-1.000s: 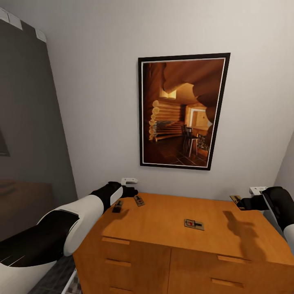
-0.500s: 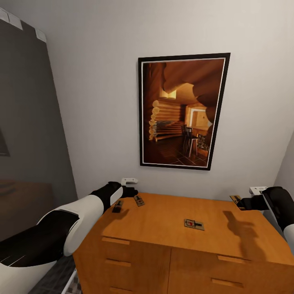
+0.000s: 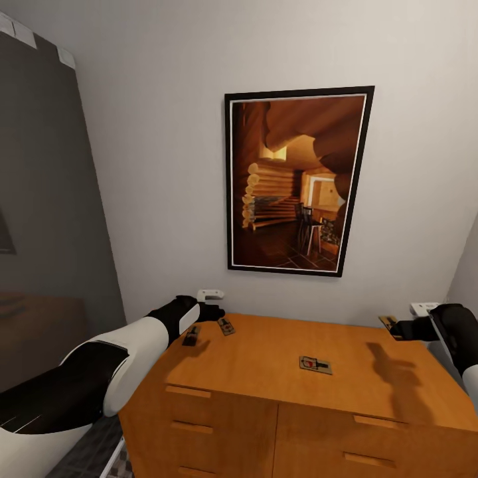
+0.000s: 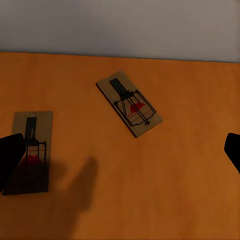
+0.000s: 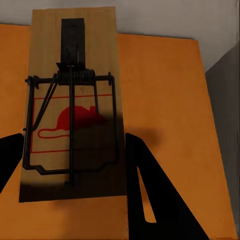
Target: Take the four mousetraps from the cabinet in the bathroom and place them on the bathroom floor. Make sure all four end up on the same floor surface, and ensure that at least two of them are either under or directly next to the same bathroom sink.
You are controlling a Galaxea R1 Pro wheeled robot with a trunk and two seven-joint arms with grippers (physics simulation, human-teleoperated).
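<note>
Pale walls close in behind an orange-brown cabinet (image 3: 292, 372), and a framed picture (image 3: 297, 180) of a log interior hangs above its flat top. Four mousetraps sit at this cabinet. One mousetrap (image 3: 315, 364) lies flat near the middle of the top. Two more lie at the far left corner: one (image 3: 226, 326) slightly farther back, the other (image 3: 191, 335) just beside it under the left gripper (image 3: 207, 312). That gripper hovers over the pair with its fingers spread wide, holding nothing. At the far right edge, the right gripper (image 3: 397, 326) has the fourth mousetrap (image 3: 388, 322) between its fingers; it appears lifted clear of the wood, though the head view is too small there to be sure. In the right wrist view the trap (image 5: 75, 105) sits between the dark fingers (image 5: 150, 200), casting a shadow on the cabinet top.
</note>
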